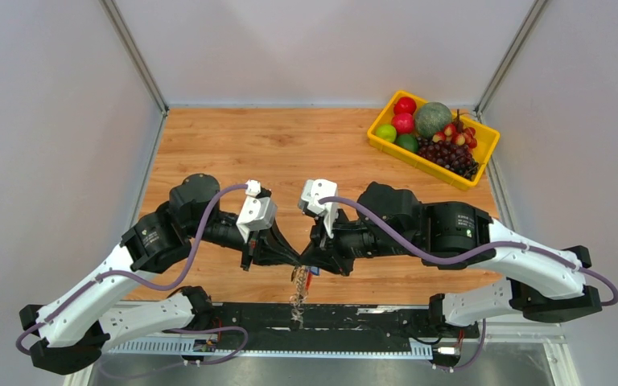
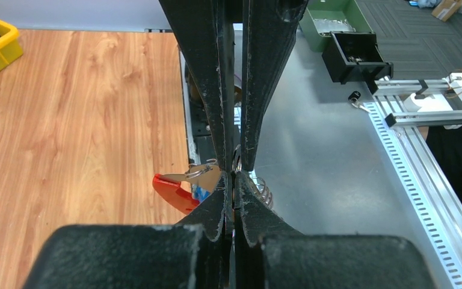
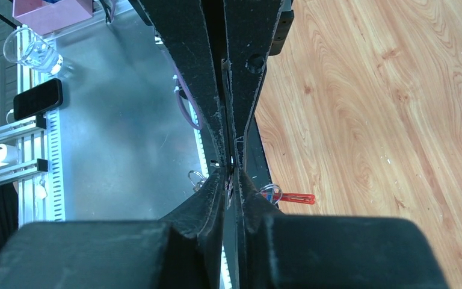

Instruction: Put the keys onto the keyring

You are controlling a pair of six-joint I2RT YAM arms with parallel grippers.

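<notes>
Your left claw (image 2: pixel 234 176) is clamped on the keyring (image 2: pixel 171 188), held over the near edge of the desk (image 1: pixel 233 145). Your right claw (image 3: pixel 233 176) is closing at the keyring too. A blue-headed key (image 2: pixel 201 193) sits against the ring, so threading looks underway, but you cannot tell how many are on.

Robot lab cell. A wood tabletop (image 1: pixel 290 153) is boxed in by white panels (image 1: pixel 48 121) on aluminium posts (image 1: pixel 133 52). A steel bench (image 2: pixel 325 168) is set alongside, with slotted cable duct (image 2: pixel 421 186), a green parts bin (image 2: pixel 331 21) and a black one (image 2: pixel 355 54). Carpet tiles (image 2: pixel 421 30) are seen beyond. Fruit is kept in a yellow tray (image 1: pixel 386 143).
</notes>
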